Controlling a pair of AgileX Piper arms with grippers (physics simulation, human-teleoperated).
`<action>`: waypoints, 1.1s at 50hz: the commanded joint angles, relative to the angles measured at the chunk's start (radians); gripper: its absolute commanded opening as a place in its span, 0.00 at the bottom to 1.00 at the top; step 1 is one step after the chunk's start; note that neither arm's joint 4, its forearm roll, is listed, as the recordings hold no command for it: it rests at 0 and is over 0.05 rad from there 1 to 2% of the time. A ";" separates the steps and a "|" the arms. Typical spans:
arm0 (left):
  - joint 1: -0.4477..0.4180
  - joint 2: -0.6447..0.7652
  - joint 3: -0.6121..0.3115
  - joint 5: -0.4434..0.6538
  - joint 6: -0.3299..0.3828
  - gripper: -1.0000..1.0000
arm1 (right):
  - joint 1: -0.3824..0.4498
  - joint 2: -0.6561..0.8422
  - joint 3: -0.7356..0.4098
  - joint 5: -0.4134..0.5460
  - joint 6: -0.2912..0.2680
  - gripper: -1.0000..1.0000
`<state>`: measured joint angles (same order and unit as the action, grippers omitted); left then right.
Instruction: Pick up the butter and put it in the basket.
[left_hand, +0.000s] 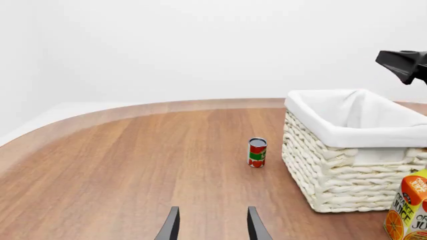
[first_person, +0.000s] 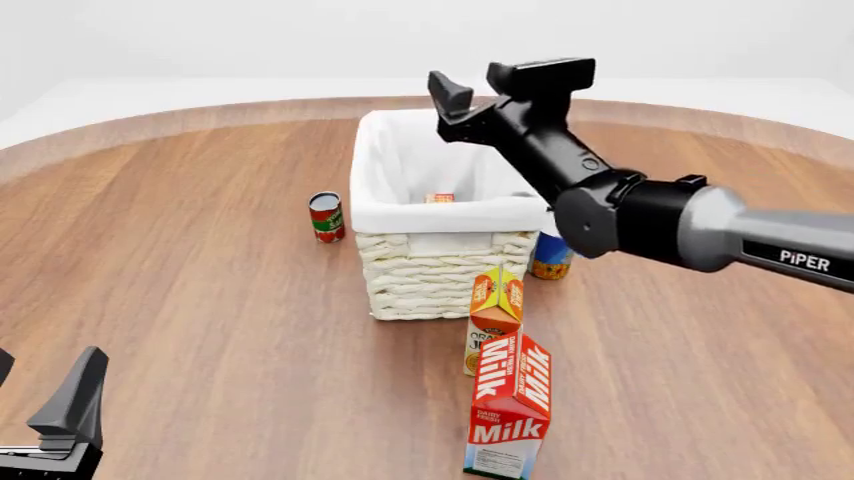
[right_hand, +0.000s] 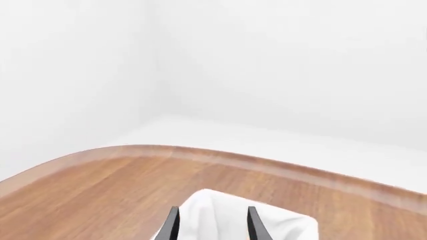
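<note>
Red-white carton (first_person: 510, 408) reads "Milk"; right arm (first_person: 694, 225) reads "PiPER".

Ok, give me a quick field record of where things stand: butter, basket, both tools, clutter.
butter: small red-orange item lying inside the basket, largely hidden by the rim
basket: upright, mid-table
right tool: open, empty, above the basket's far side
left tool: open, empty, near table edge
soup can: upright, left of basket, apart
juice carton: upright, in front of basket
milk carton: upright, nearest the camera
</note>
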<state>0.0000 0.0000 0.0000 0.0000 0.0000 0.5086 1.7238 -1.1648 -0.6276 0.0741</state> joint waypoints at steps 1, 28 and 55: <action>0.000 0.000 0.000 0.000 0.000 1.00 | 0.009 -0.012 0.080 -0.146 0.034 1.00; 0.000 0.000 0.000 0.000 0.000 1.00 | 0.074 -0.343 0.529 -0.592 -0.039 1.00; 0.000 0.000 0.000 0.000 0.000 1.00 | -0.408 -1.724 1.165 0.214 0.136 1.00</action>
<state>0.0000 0.0000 0.0000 0.0000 0.0000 0.3037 0.6806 -0.1535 -1.0323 0.1301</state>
